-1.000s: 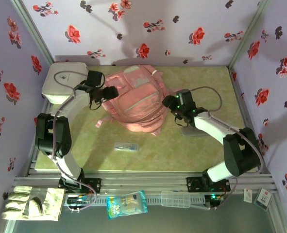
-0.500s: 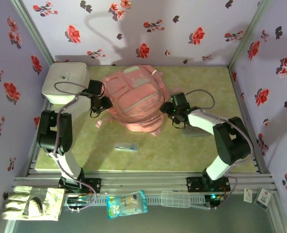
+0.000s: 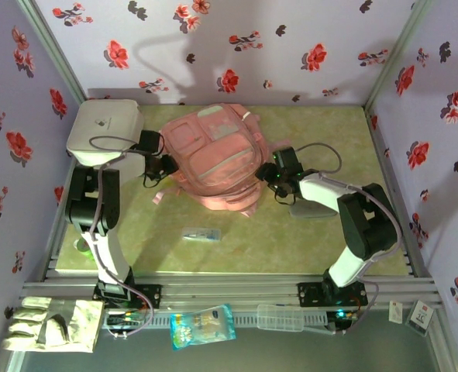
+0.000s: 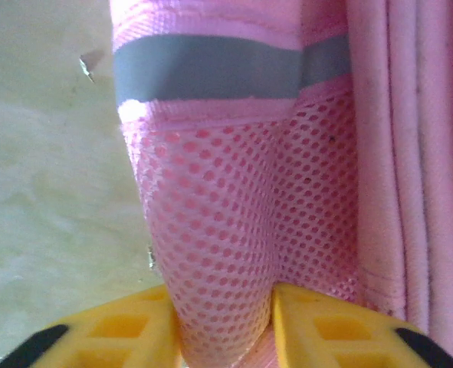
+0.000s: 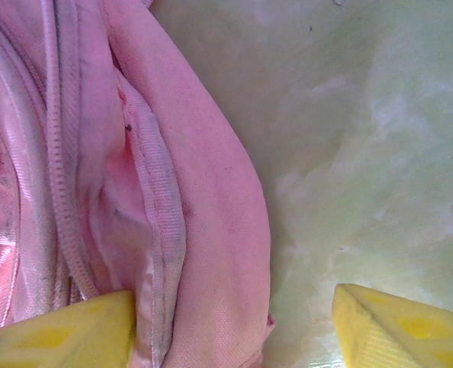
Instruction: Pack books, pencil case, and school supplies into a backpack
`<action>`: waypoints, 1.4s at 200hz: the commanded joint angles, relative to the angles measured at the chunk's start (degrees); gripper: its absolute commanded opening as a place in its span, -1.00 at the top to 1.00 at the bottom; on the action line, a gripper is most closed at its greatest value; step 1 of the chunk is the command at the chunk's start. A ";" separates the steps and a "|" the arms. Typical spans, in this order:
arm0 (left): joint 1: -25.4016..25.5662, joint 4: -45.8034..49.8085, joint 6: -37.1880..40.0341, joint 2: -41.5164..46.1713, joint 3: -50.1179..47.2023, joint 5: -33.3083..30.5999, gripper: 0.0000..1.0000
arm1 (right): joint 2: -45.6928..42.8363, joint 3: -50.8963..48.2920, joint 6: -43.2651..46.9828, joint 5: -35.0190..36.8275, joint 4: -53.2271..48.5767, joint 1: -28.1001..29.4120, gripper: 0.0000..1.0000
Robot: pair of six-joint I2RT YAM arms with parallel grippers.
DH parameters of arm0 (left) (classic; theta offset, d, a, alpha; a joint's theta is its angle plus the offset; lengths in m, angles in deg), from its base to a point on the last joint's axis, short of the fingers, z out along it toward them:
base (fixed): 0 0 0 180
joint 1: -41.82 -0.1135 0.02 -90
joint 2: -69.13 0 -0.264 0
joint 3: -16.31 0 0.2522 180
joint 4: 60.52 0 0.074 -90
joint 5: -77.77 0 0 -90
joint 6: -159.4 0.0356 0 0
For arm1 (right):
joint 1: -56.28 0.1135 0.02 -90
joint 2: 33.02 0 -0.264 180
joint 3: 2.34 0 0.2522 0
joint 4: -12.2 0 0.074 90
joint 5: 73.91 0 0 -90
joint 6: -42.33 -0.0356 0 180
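On green table amid floral walls, left gripper pinches backpack; right gripper apart.

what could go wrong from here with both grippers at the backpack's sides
1. The left gripper pinches only the thin mesh pocket of the backpack; a pull may stretch the mesh or slip off rather than move the bag.
2. The right gripper stands open, one finger over the table beyond the fabric edge; closing may catch just a loose fold.
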State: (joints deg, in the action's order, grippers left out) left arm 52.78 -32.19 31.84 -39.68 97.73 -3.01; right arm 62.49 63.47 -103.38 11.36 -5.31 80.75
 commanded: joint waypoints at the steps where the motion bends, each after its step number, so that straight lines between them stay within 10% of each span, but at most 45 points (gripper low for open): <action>1: -0.54 -5.27 -1.49 -1.25 -0.45 2.41 0.46 | 1.85 0.33 -0.46 -0.27 2.04 -0.97 -0.36; 67: 0.57 -7.43 -6.18 2.51 -2.74 6.64 1.00 | 10.28 7.21 4.89 -4.32 7.11 -4.44 -0.20; 135: 9.31 -6.20 -13.55 6.17 -2.45 9.58 1.00 | 19.92 23.70 16.19 -1.36 1.51 -9.66 -0.18; 225: 12.30 -13.03 -22.35 6.60 -2.23 9.63 1.00 | 0.83 21.67 23.66 6.79 -18.09 -11.97 -0.32; 280: 13.57 -8.27 -19.67 7.61 1.30 9.95 1.00 | -6.57 16.99 19.30 7.03 -20.02 1.25 -0.26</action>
State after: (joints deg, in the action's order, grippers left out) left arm 64.80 -39.03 11.01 -35.59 95.02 3.48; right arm 57.46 82.68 -82.20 16.98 -21.81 75.20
